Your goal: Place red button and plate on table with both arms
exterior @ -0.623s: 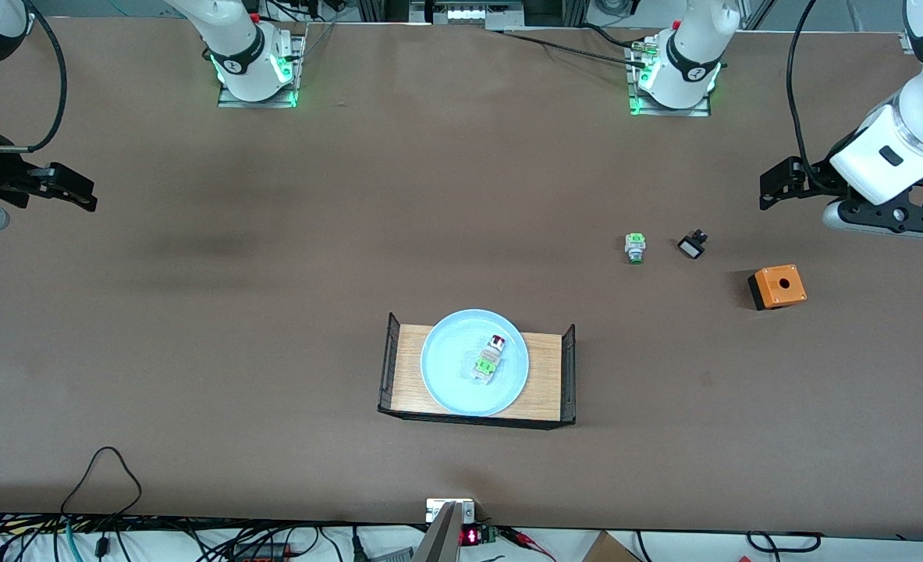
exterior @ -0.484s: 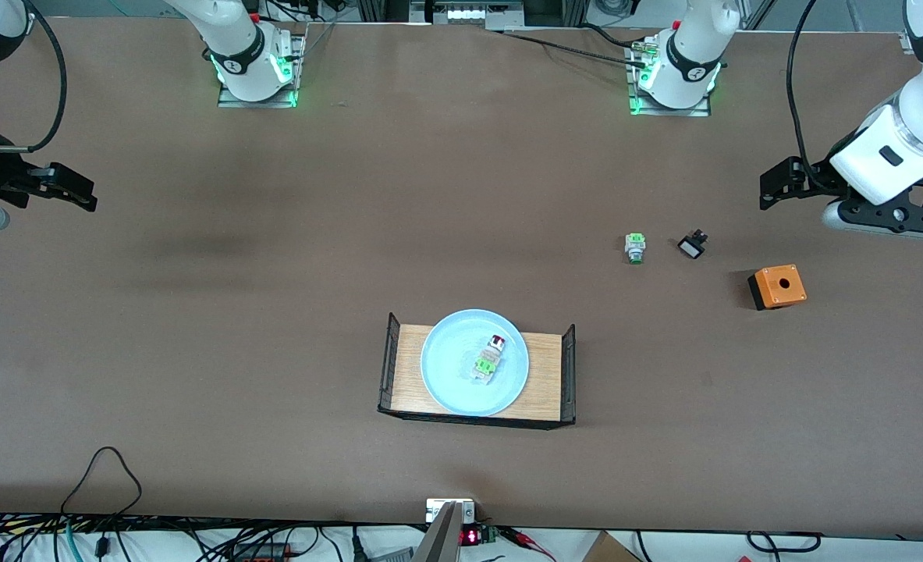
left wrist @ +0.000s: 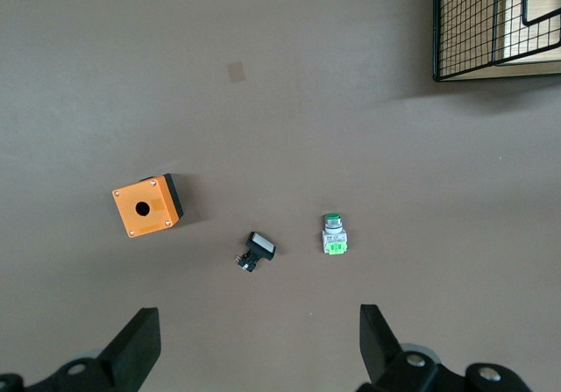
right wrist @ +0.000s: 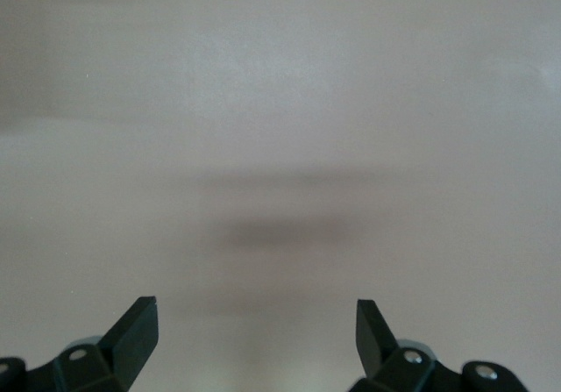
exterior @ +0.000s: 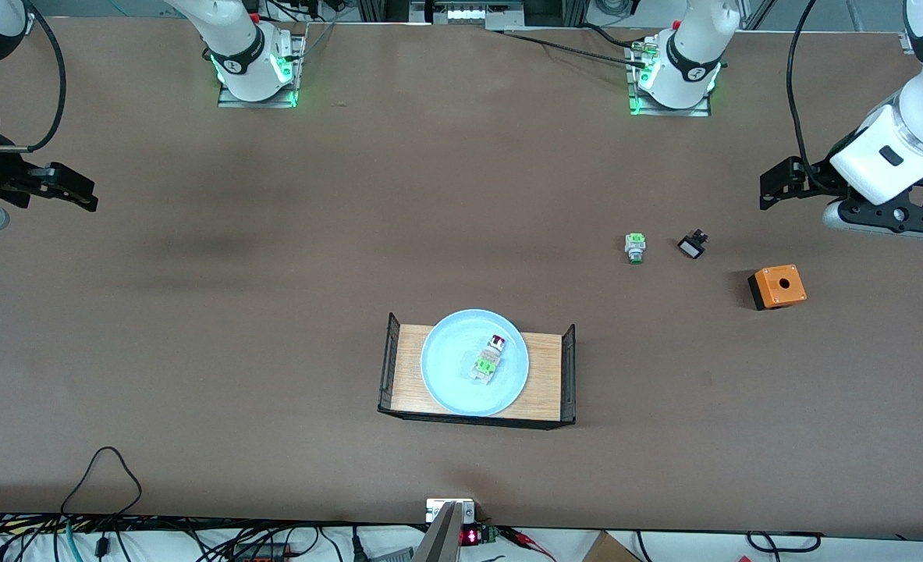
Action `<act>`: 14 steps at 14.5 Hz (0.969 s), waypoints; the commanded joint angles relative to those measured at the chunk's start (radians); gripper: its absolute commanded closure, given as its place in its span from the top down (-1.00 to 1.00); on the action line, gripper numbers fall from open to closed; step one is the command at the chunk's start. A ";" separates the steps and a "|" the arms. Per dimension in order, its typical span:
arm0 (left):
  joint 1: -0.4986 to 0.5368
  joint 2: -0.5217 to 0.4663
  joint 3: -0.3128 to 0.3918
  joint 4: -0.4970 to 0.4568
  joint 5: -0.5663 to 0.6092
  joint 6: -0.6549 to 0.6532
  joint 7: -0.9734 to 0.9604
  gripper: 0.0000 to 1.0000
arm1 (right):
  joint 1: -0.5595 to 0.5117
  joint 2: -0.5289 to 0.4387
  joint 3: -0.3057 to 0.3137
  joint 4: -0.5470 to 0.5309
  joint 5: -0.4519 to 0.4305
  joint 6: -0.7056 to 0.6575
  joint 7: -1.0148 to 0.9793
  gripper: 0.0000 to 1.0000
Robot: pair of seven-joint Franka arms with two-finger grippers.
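You see the red button (exterior: 488, 357) lying on its side in the middle of the plate (exterior: 449, 375): a tiny switch with a whitish-clear body, a bright green block at its middle and a dark red cap at the end that points away from the front camera. The plate is round, shallow and glossy pale blue with a raised rim, far larger than the switch. It sits on a small light-wood tray (exterior: 548, 375) with black wire-mesh ends, which stands on the brown counter (exterior: 274, 312), nearer to the front camera than everything else on it.

Toward the left arm's end of the counter, and farther from the front camera than the tray, you find three other things well apart from the plate: a green-capped switch (exterior: 634, 247), a small black-and-white switch (exterior: 692, 245) just beside it, and an orange box (exterior: 777, 286) with a round hole in its top. In the left wrist view the same three show as the green-capped switch (left wrist: 334, 237), the black-and-white switch (left wrist: 256, 251) and the orange box (left wrist: 146, 205).

The left gripper (exterior: 773, 187) hangs over the counter at the left arm's end, its jaws spread wide and holding nothing. The right gripper (exterior: 71, 191) hangs over bare counter at the right arm's end, its jaws likewise released and empty. Both arms wait.
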 commanded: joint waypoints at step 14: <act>-0.004 -0.001 -0.088 0.046 0.000 -0.122 -0.012 1.00 | -0.001 -0.016 -0.003 0.003 0.017 -0.013 -0.006 1.00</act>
